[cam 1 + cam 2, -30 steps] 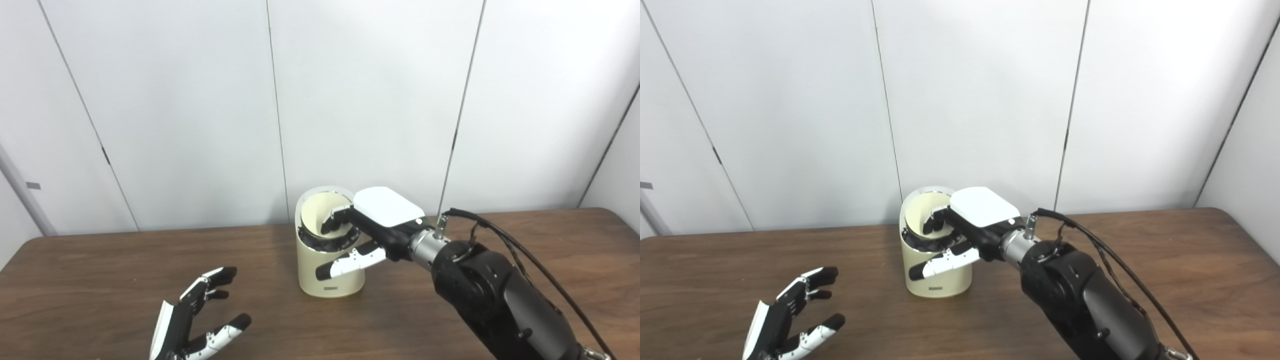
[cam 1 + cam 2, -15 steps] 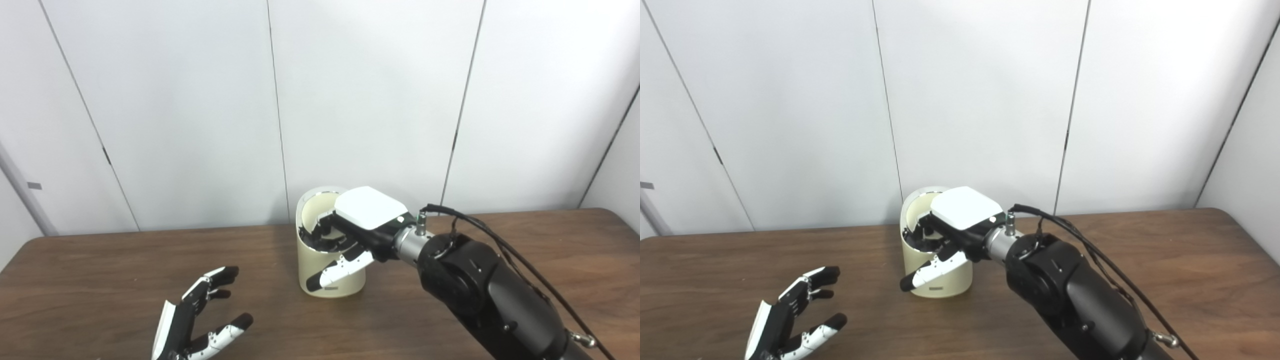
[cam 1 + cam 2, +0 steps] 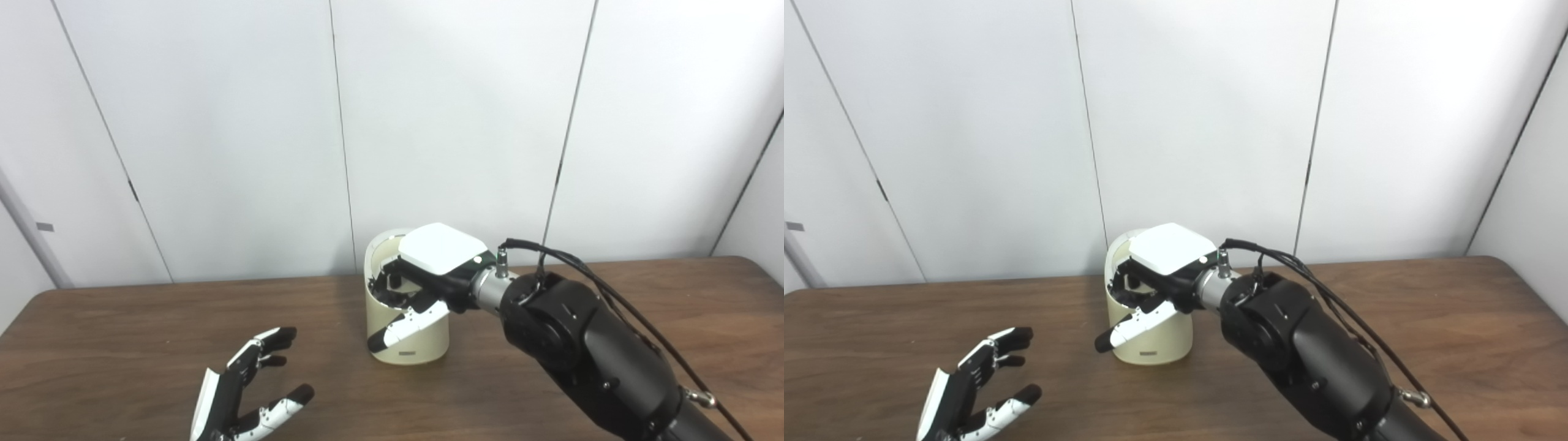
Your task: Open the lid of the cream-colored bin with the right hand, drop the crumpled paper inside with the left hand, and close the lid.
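Left eye view: 1 bin (image 3: 409,343), 2 hands, 1 table (image 3: 122,331).

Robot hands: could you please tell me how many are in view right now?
2. The left hand hovers open above the table's near left; the right hand is over the cream-colored bin, its fingers curled at the rim.

Cream-colored cylindrical bin (image 3: 409,334) stands upright at frame center on the brown wooden table, near the back edge. Its cream lid (image 3: 381,251) is tilted up at rear, dark rim partly exposed.
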